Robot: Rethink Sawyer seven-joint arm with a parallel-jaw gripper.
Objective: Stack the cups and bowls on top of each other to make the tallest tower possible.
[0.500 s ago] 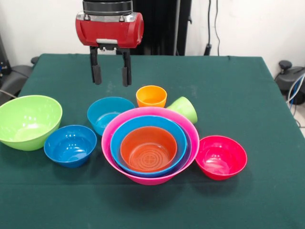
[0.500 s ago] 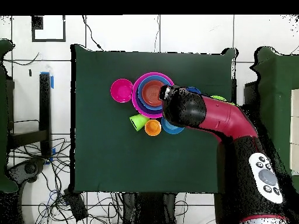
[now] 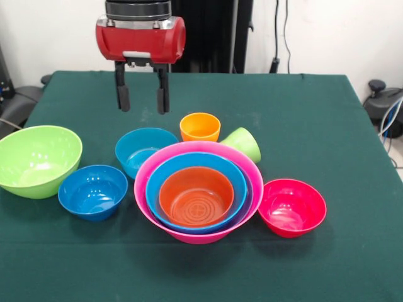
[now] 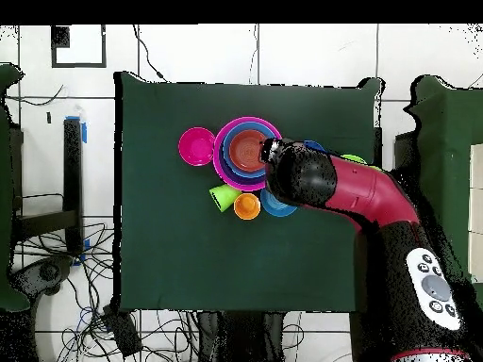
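Descending slightly since half a second ago, the gripper (image 3: 142,98) hangs empty, jaws parted, above the table (image 3: 315,113). Below, the tower (image 3: 198,198) holds nested bowls; the teal bowl (image 3: 143,150) and orange cup (image 3: 200,127) sit unstacked, suggesting another pick.

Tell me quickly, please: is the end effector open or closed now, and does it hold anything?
End effector: open and empty, with its two fingers apart, in the air above the table, behind the teal bowl.
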